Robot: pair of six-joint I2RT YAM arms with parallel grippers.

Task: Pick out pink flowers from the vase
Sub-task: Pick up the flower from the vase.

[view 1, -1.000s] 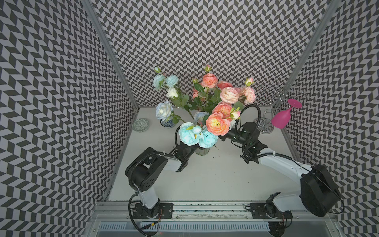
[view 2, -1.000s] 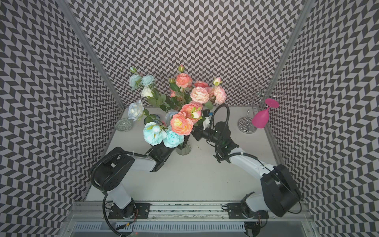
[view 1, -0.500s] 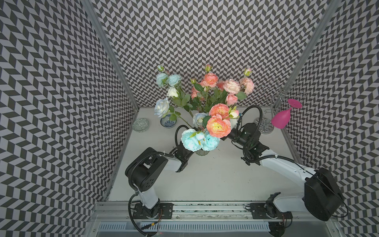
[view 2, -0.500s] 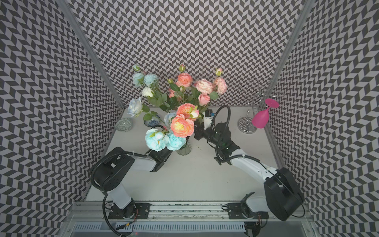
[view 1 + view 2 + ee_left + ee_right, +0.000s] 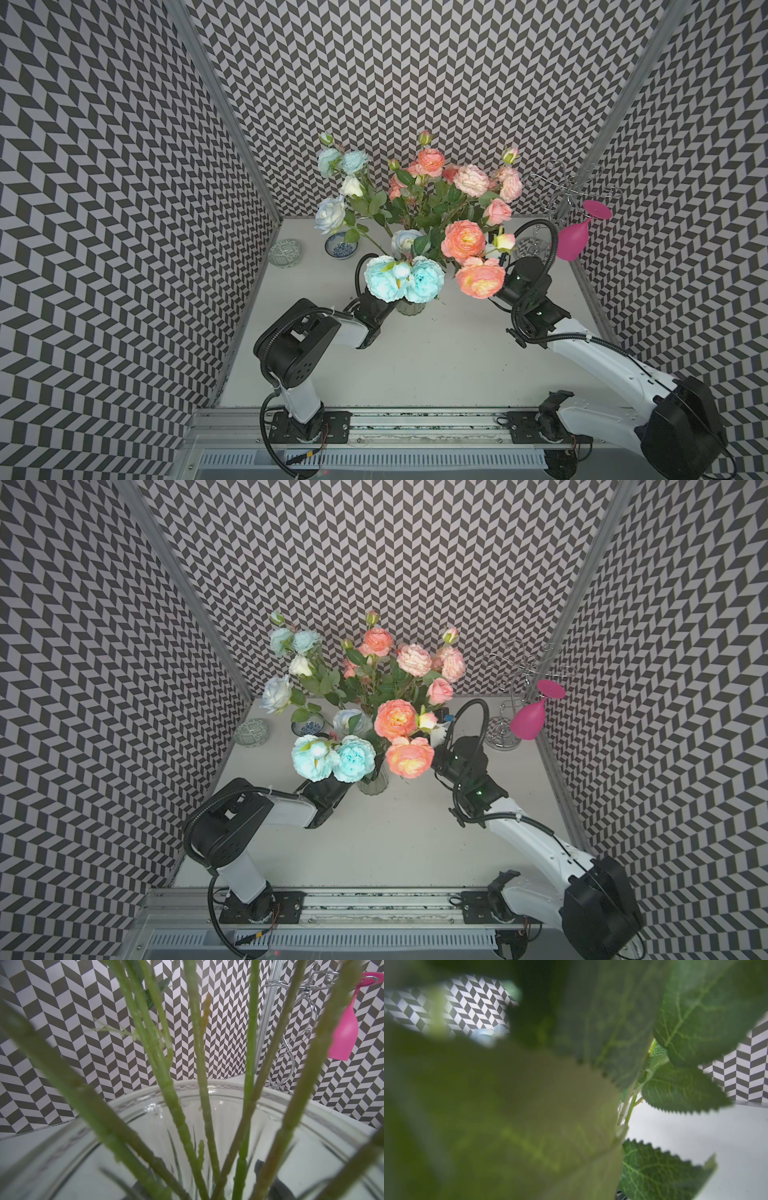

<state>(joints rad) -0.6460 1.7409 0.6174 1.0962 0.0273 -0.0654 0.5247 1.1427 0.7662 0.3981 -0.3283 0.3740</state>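
Left gripper point(image 5: 384, 306) holds vase point(image 5: 410, 309); pink flowers point(image 5: 463, 241) inside.

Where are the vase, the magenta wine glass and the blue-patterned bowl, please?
vase point(image 5: 409, 309): in a top view, its glass wall.
magenta wine glass point(image 5: 572, 246): in a top view, its cup.
blue-patterned bowl point(image 5: 340, 257): in a top view, its near rim.

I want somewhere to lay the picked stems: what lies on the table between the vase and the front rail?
Nothing: in both top views the table is bare from the vase to the front rail.
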